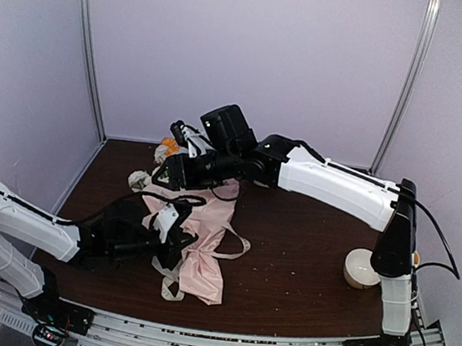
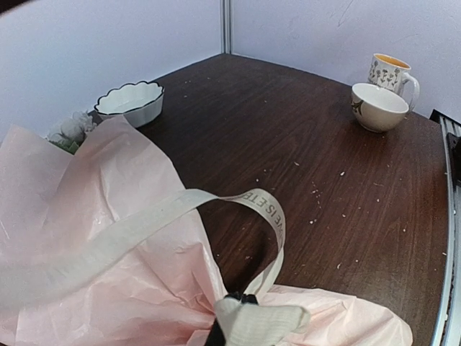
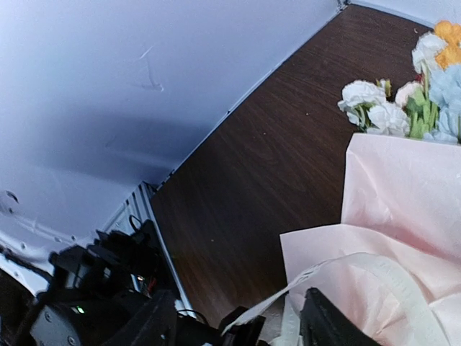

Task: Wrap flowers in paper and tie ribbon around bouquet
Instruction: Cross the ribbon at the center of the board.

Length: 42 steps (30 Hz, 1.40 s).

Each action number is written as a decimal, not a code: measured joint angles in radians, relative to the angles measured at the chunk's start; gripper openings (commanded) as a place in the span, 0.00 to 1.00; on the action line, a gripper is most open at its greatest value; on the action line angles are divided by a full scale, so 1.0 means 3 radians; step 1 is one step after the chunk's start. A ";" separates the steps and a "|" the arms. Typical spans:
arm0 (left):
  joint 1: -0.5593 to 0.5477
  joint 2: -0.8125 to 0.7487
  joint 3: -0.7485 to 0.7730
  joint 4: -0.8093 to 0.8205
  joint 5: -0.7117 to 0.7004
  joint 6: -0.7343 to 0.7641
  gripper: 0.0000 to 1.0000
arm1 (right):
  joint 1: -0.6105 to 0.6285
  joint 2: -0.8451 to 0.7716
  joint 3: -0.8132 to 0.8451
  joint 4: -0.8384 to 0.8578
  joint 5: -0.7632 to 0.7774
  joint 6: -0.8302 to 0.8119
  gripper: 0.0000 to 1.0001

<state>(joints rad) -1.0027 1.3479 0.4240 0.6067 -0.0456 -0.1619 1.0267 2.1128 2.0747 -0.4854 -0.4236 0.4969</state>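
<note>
Pale lavender walls (image 1: pixel 254 49) meet at slim metal corner posts (image 1: pixel 90 46); the dark wood-grain table (image 1: pixel 305 258) carries scattered pale specks (image 2: pixel 317 205), possibly crumbs, under even light.

soft even light, mild blur, faint shadows

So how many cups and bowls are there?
3: a scalloped bowl by the flowers, a white cup across the table, a flowered mug behind it. More may be hidden.
</note>
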 measured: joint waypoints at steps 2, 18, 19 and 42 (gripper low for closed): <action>0.0000 0.0000 -0.0011 0.0019 -0.0003 0.0000 0.00 | -0.0006 0.0006 0.0006 -0.0055 -0.0024 -0.0017 0.74; 0.0000 -0.0024 -0.0080 0.0092 -0.0122 -0.0025 0.00 | -0.0299 -0.0874 -0.1377 0.0324 -0.0738 -0.0282 0.48; 0.0000 -0.0024 -0.0079 0.0079 -0.0127 -0.0027 0.00 | -0.0295 -0.0874 -0.1492 0.0420 -0.0799 -0.0228 0.48; -0.0020 -0.0055 -0.0060 -0.0088 -0.0163 -0.0066 0.00 | -0.0738 -0.1027 -0.3009 0.2179 -0.1254 0.0823 0.53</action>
<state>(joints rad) -1.0088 1.3315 0.4061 0.5804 -0.0944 -0.1818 0.8055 1.8046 1.1721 0.1684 -0.7998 0.7437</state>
